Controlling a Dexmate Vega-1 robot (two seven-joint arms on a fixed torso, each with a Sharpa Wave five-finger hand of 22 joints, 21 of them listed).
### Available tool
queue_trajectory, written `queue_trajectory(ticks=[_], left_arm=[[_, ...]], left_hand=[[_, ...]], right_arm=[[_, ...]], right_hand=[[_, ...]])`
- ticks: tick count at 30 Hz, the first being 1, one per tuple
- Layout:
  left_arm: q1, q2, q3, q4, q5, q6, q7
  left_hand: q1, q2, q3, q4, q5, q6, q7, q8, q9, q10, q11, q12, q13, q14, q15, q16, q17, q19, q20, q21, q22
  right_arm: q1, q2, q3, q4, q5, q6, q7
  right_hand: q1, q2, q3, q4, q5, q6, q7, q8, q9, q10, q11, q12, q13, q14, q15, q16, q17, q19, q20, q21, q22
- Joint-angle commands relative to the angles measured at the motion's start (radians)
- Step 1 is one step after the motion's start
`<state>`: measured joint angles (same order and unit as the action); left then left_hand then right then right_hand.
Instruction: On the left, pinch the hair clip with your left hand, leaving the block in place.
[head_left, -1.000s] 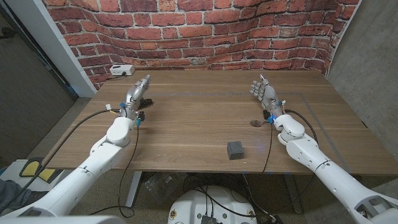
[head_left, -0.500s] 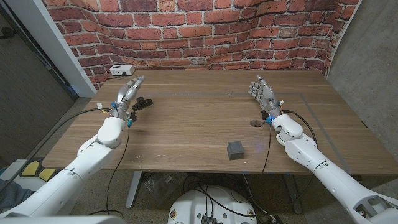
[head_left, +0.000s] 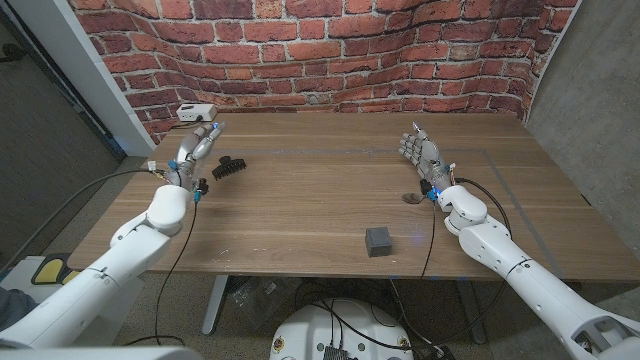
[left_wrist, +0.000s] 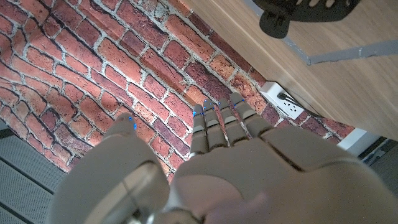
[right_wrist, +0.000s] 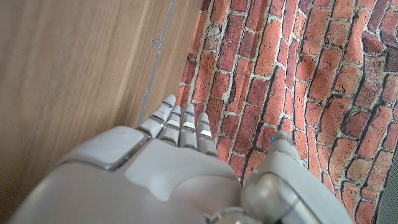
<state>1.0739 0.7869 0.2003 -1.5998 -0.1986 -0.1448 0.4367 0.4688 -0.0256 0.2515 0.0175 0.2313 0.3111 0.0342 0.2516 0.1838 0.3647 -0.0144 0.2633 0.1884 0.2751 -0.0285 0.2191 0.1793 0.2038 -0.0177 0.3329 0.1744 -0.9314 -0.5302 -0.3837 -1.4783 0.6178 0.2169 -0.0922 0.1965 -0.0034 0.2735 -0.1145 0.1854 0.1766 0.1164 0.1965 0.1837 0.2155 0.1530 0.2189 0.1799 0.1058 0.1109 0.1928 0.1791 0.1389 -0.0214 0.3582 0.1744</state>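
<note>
One black toothed hair clip (head_left: 227, 167) lies just beside the left hand (head_left: 194, 150), whose straight fingers hold nothing.

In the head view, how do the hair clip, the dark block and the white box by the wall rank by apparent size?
1. White box, widest.
2. Hair clip, a little narrower.
3. Dark block, narrowest.

In the left wrist view the black hair clip (left_wrist: 305, 14) was cut off by the picture's edge, so only part of its body and teeth showed. In the head view the small dark mark (head_left: 411, 198) on the wooden table (head_left: 320, 190), just beside the right hand (head_left: 424, 155), was too small to identify. The white box (head_left: 197, 112) at the table's far left corner was too small to make out in detail.
</note>
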Motion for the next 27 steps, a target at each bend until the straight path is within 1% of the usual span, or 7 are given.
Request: queue_trajectory(ticks=[1, 11, 15, 16, 19, 22, 27], left_arm=[[-0.003, 0.075, 0.016, -0.089, 0.153, 0.246, 0.087], [-0.032, 0.123, 0.054, -0.149, 0.239, 0.403, 0.087], [-0.043, 0.146, 0.073, -0.176, 0.28, 0.465, 0.082], [-0.046, 0.152, 0.078, -0.183, 0.289, 0.481, 0.078], [-0.054, 0.165, 0.093, -0.203, 0.319, 0.528, 0.075], [-0.06, 0.179, 0.109, -0.226, 0.348, 0.578, 0.065], [-0.071, 0.213, 0.132, -0.258, 0.375, 0.642, 0.017]], left_hand=[[0.01, -0.006, 0.0, -0.009, -0.004, 0.016, -0.001, 0.005, 0.005, 0.013, -0.001, 0.004, 0.004, 0.012, 0.0, 0.002, 0.002, 0.015, 0.001, 0.005, 0.004], [0.031, -0.006, 0.004, -0.021, -0.006, 0.038, -0.006, 0.007, 0.005, 0.035, -0.018, 0.004, 0.005, 0.032, -0.011, 0.001, 0.002, 0.029, -0.004, 0.003, 0.004], [0.05, -0.008, 0.008, -0.033, -0.006, 0.05, -0.011, 0.007, 0.005, 0.049, -0.029, 0.004, 0.005, 0.042, -0.017, 0.0, 0.001, 0.039, -0.006, 0.002, 0.004], [0.059, -0.01, 0.01, -0.039, -0.005, 0.055, -0.013, 0.008, 0.005, 0.055, -0.032, 0.004, 0.005, 0.047, -0.019, 0.0, 0.0, 0.041, -0.007, 0.001, 0.004], [0.12, -0.021, 0.021, -0.078, -0.001, 0.076, -0.022, 0.008, 0.006, 0.08, -0.047, 0.002, 0.004, 0.063, -0.027, -0.006, -0.002, 0.056, -0.012, -0.003, 0.003], [0.179, -0.044, 0.026, -0.117, 0.002, 0.103, -0.038, 0.009, 0.006, 0.106, -0.073, -0.003, 0.005, 0.096, -0.048, -0.006, -0.003, 0.076, -0.019, -0.009, 0.003], [0.216, -0.059, 0.028, -0.14, 0.004, 0.12, -0.052, 0.009, 0.006, 0.126, -0.095, -0.005, 0.005, 0.105, -0.057, -0.01, -0.003, 0.088, -0.026, -0.012, 0.003]], right_arm=[[-0.003, -0.003, -0.003, -0.007, 0.0, -0.009, -0.003], [-0.002, -0.006, -0.005, -0.011, -0.003, -0.015, -0.002], [-0.001, -0.006, -0.005, -0.013, -0.002, -0.016, -0.003], [-0.001, -0.005, -0.005, -0.013, -0.002, -0.016, -0.003], [0.0, -0.005, -0.006, -0.013, -0.003, -0.017, -0.003], [0.001, -0.004, -0.006, -0.011, -0.002, -0.017, -0.002], [0.004, -0.002, -0.01, -0.006, 0.0, -0.024, 0.002]], right_hand=[[0.015, 0.001, 0.002, -0.003, 0.0, -0.001, -0.001, 0.001, 0.004, 0.012, -0.003, 0.007, 0.005, 0.004, 0.005, -0.001, 0.003, 0.008, 0.001, -0.006, 0.006], [0.018, 0.003, 0.002, -0.005, -0.001, -0.001, -0.001, 0.0, 0.004, 0.012, -0.002, 0.006, 0.005, 0.006, 0.006, -0.002, 0.003, 0.01, 0.001, -0.008, 0.006], [0.019, 0.003, 0.003, -0.006, -0.001, -0.001, -0.001, 0.0, 0.004, 0.012, -0.004, 0.006, 0.005, 0.006, 0.005, -0.002, 0.003, 0.01, 0.001, -0.009, 0.006], [0.02, 0.003, 0.002, -0.006, -0.001, -0.001, -0.001, 0.0, 0.004, 0.012, -0.004, 0.005, 0.005, 0.006, 0.005, -0.002, 0.003, 0.01, 0.0, -0.01, 0.006], [0.02, 0.003, 0.002, -0.006, -0.001, -0.001, -0.002, 0.0, 0.004, 0.012, -0.004, 0.005, 0.005, 0.007, 0.005, -0.002, 0.003, 0.011, 0.001, -0.011, 0.006], [0.02, 0.004, 0.002, -0.006, -0.002, -0.001, -0.002, 0.0, 0.004, 0.012, -0.003, 0.005, 0.005, 0.007, 0.006, -0.002, 0.004, 0.011, 0.001, -0.011, 0.006], [0.021, 0.004, 0.002, -0.007, -0.002, -0.001, -0.003, 0.0, 0.004, 0.013, -0.003, 0.005, 0.005, 0.007, 0.005, -0.002, 0.004, 0.012, 0.002, -0.012, 0.006]])
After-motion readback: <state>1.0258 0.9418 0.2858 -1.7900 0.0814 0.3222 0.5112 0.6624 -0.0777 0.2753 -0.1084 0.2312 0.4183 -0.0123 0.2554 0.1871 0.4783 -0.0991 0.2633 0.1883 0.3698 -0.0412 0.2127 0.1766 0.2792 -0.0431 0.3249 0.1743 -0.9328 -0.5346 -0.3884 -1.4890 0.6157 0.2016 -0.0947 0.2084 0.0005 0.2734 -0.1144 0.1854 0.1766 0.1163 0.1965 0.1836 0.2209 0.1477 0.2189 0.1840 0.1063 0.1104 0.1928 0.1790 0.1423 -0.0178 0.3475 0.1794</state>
